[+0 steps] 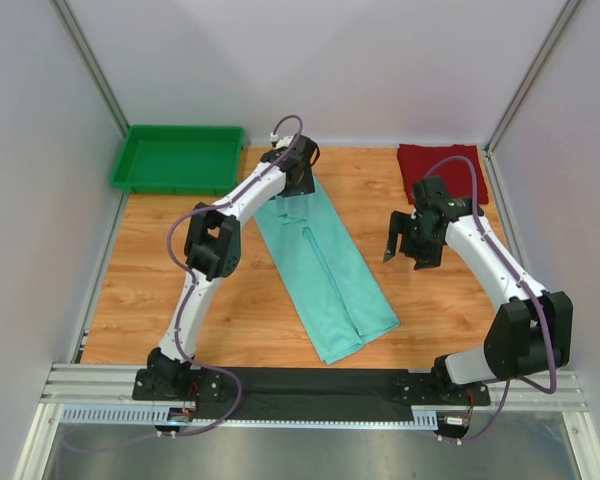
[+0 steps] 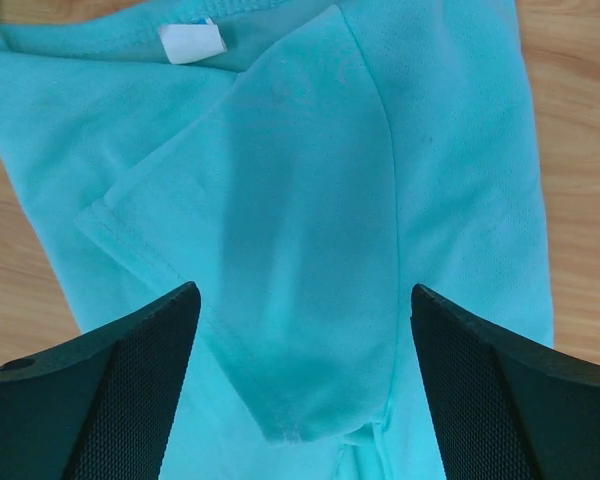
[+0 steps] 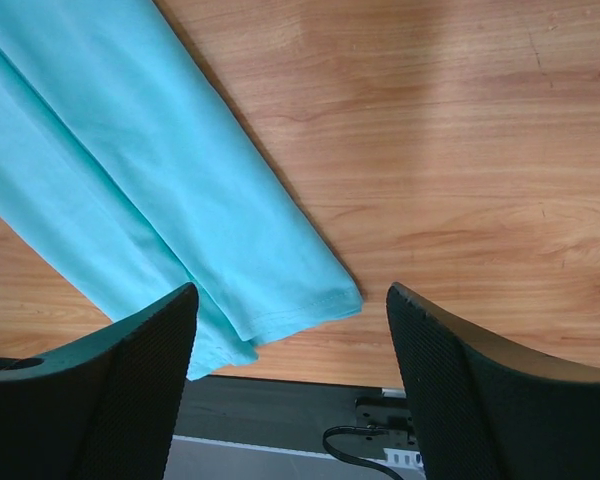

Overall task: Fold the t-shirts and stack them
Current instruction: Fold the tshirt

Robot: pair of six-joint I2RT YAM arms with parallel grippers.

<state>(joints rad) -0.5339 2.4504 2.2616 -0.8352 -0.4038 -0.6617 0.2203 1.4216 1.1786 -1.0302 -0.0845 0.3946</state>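
Mint-green cloth t-shirt (image 1: 325, 270): folded lengthwise into a long narrow strip, flat on the wooden table (image 1: 160, 300) at the centre of the top view.
Long axis: diagonal, from upper centre down to lower right of centre.
Pointing: collar end toward the upper centre, with the small white neck label (image 2: 192, 42) at the top of the left wrist view; hem end toward the lower right (its corner shows in the right wrist view).
Sleeve (image 2: 230, 250): folded inward over the body.
Left gripper (image 2: 305, 300): over the collar end, fingers spread wide, cloth below them and nothing pinched.
Right gripper (image 3: 292, 300): right of the strip, above bare wood, fingers apart and empty.
Dark red cloth t-shirt (image 1: 442, 172): upper right, well apart from the mint one.
Bright green plastic tray (image 1: 180, 130): upper left.
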